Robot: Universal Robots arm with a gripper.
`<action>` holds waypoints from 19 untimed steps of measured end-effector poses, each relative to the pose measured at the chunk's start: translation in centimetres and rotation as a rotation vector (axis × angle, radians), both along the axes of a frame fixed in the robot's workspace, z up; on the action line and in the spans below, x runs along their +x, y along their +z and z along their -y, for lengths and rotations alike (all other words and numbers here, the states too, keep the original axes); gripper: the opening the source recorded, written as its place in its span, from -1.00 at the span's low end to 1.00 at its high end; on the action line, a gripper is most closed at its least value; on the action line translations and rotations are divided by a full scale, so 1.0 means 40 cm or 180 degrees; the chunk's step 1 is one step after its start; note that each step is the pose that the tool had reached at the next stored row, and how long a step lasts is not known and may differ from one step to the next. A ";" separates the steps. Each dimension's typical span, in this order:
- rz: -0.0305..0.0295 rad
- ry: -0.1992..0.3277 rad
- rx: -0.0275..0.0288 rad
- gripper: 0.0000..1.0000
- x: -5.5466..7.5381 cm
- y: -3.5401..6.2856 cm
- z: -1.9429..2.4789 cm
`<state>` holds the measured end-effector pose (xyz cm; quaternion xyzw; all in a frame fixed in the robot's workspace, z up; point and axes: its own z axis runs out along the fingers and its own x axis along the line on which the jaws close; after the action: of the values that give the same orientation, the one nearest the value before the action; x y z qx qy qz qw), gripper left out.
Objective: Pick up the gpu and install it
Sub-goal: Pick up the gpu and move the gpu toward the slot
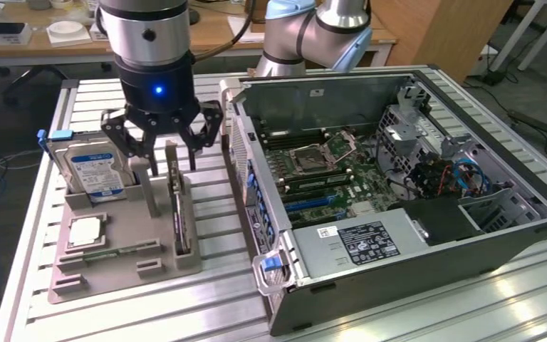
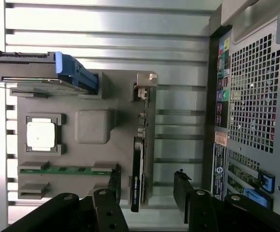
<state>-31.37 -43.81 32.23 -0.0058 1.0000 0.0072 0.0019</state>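
Note:
The gpu (image 1: 177, 214) stands on its edge in a slot of the grey holder tray (image 1: 122, 274), a thin black card with a brownish back. In the wrist view the gpu (image 2: 138, 169) appears edge-on, its silver bracket (image 2: 142, 86) at one end. My gripper (image 1: 167, 162) hangs open above the card's middle part. In the wrist view the gripper (image 2: 148, 189) has one black finger on each side of the card and touches nothing; the card lies closer to one finger.
The tray (image 2: 81, 154) also holds a silver hard drive (image 1: 93, 171) with a blue clip (image 2: 77, 72), a square processor (image 1: 83, 231) and a green memory stick (image 2: 67, 169). The open computer case (image 1: 397, 178) lies right beside the tray, at the exterior view's right.

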 end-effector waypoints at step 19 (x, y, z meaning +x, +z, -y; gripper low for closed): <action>0.0000 0.0000 0.0000 0.12 0.000 -0.038 0.002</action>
<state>-31.37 -43.87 30.70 -0.0058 1.0000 0.0072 0.0019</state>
